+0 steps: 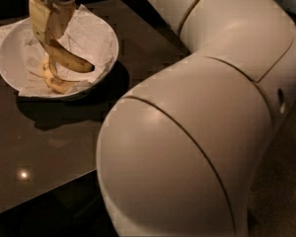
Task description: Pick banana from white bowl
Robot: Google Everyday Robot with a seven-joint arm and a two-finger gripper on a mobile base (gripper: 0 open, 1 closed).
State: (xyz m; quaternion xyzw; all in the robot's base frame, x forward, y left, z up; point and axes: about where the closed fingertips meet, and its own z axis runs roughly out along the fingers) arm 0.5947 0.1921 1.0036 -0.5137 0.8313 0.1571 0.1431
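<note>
Camera view: the banana (71, 60) is seen as a plump, gently curved yellow fruit with a smooth skin and a dark tip pointing right. Its upper end is gripped by the pincer (49, 32), whose flat tan fingers (38, 19) are closed on it at the top left of the picture. The fruit is held above the inside of the white bowl (7, 51), and whether its lower part touches the lining cannot be told. The bowl is wide, shallow and round, with a smooth rim, and is lined with crumpled white paper (96, 33). A thinner, sharply curved banana (54, 82) is left lying on the paper below. The bowl is carried by a dark, glossy desk (54, 147), on which small light reflections are shown. The foreground is filled by the rounded, smooth cream shells of the arm (197, 132).
</note>
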